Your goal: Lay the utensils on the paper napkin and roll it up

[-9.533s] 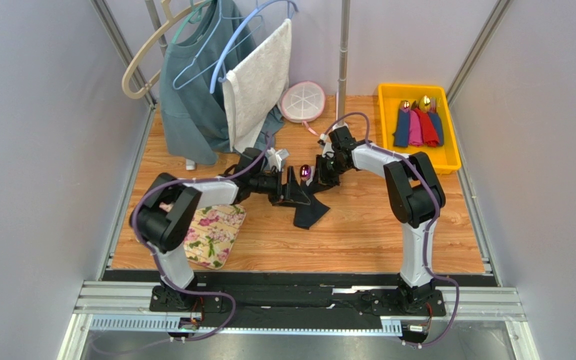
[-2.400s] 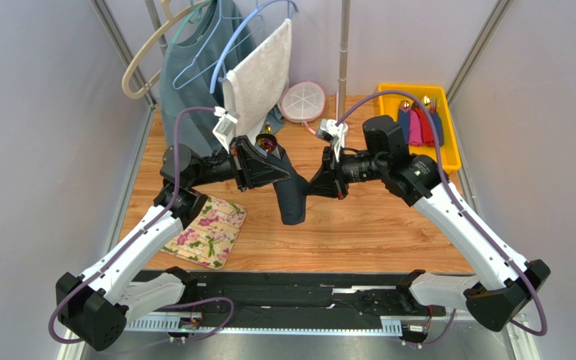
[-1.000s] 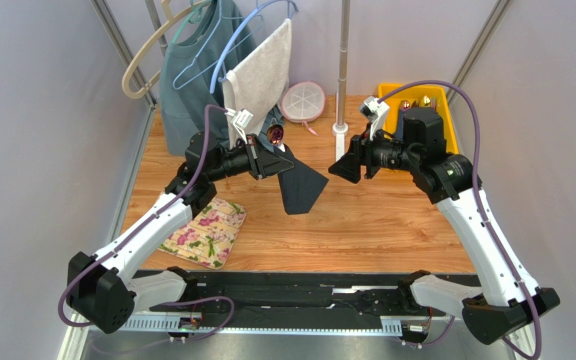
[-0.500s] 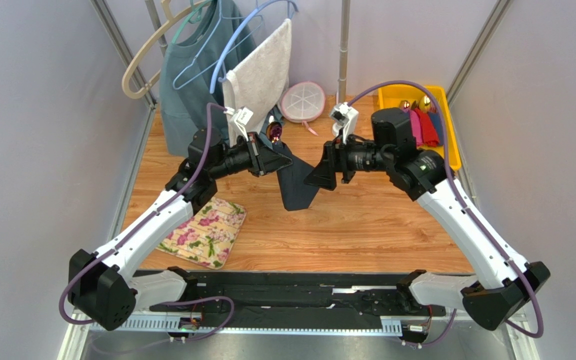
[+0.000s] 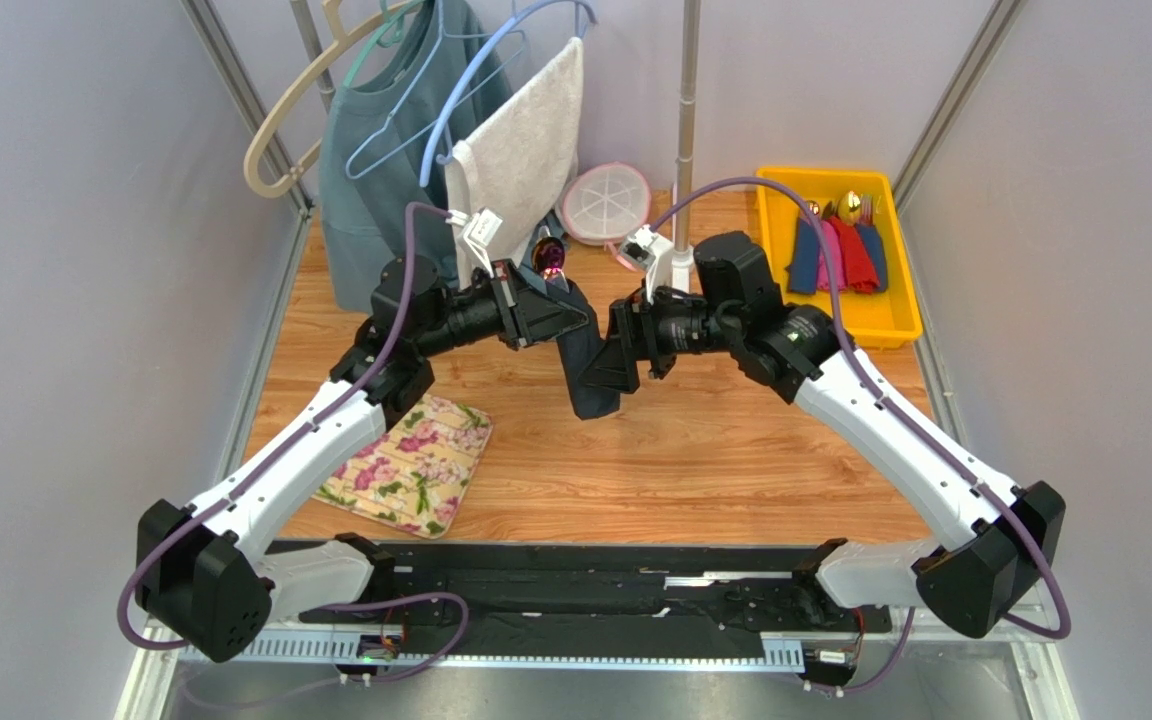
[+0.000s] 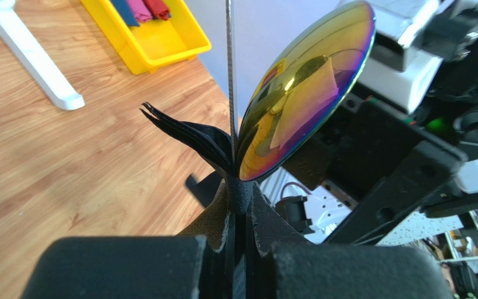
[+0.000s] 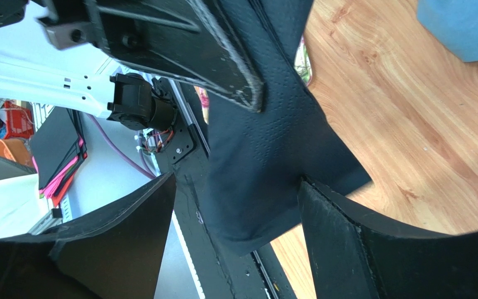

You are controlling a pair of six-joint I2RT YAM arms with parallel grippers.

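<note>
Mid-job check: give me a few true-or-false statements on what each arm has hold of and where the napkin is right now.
1. The left gripper is clamped on the neck of the spoon together with the black napkin. True.
2. The napkin lies spread flat on the table. False: it hangs in the air from the left gripper.
3. The right gripper is shut on the napkin. False: its jaws stand open on either side of the hanging end.
4. The yellow tray holds rolled napkins in blue, pink and red. True.
5. The floral mat sits in the yellow tray. False: it lies on the table beside the left arm.
</note>
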